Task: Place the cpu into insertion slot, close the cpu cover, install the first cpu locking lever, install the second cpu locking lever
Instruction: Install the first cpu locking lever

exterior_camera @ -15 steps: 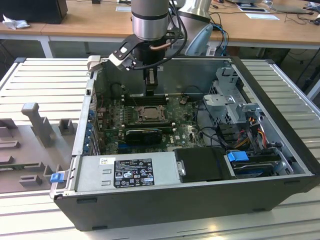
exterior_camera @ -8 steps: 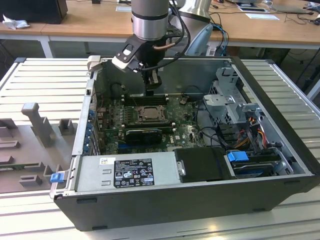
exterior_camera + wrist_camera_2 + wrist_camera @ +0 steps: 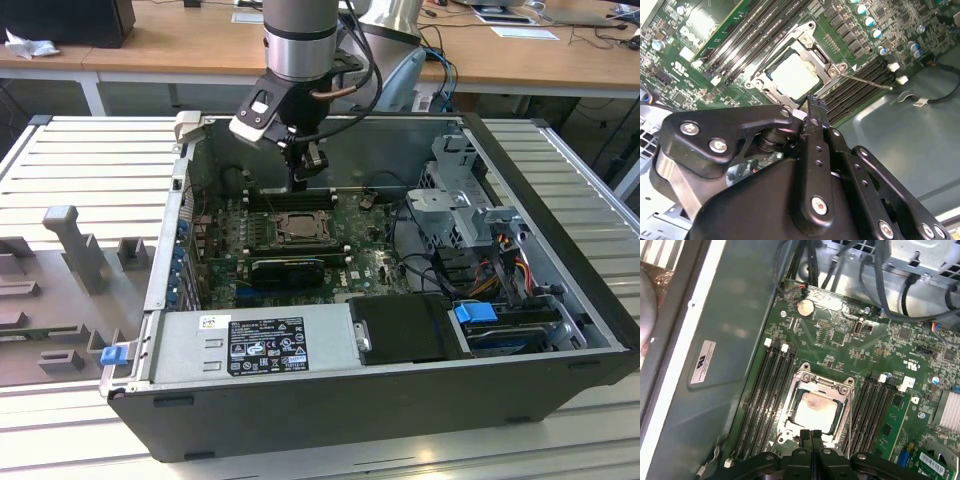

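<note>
Lab: open computer case (image 3: 380, 410) on ribbed metal bench (image 3: 90, 150), cabled desks (image 3: 180, 45) behind.

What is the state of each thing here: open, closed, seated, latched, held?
cover, closed down around the cpu.
cpu, seated, top showing through the cover's window, not held.
lever, sticking out from the cover's corner, seems unlatched.
gripper, shut, empty, tips at the cover's edge.
case, open, side panel off.
</note>
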Action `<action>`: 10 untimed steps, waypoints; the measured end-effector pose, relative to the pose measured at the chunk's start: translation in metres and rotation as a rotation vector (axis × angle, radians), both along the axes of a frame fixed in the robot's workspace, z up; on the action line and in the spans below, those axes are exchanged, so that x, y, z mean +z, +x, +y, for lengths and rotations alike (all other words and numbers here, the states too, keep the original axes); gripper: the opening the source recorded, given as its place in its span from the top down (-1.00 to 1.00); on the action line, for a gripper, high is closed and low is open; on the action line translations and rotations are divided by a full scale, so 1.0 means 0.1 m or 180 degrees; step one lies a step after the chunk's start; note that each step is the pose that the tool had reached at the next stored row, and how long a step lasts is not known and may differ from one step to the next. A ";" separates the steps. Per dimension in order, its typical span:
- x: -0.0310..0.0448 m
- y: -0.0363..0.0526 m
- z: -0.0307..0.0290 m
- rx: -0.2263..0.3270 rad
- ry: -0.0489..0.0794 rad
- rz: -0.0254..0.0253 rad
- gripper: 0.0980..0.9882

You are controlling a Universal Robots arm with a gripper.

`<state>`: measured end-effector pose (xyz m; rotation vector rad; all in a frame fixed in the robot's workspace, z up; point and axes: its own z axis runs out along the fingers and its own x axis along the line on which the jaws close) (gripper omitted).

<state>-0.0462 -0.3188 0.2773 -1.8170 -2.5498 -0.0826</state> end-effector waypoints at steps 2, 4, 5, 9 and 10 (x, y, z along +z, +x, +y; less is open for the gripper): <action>0.000 0.000 0.000 0.0056 0.0000 0.0000 0.98; 0.000 0.000 0.000 0.0100 0.0000 0.0000 0.98; 0.000 0.000 0.000 0.0124 0.0001 0.0000 0.98; 0.000 0.000 0.000 0.0252 0.0002 0.0000 0.98; 0.000 0.000 0.000 0.0288 0.0002 0.0000 0.98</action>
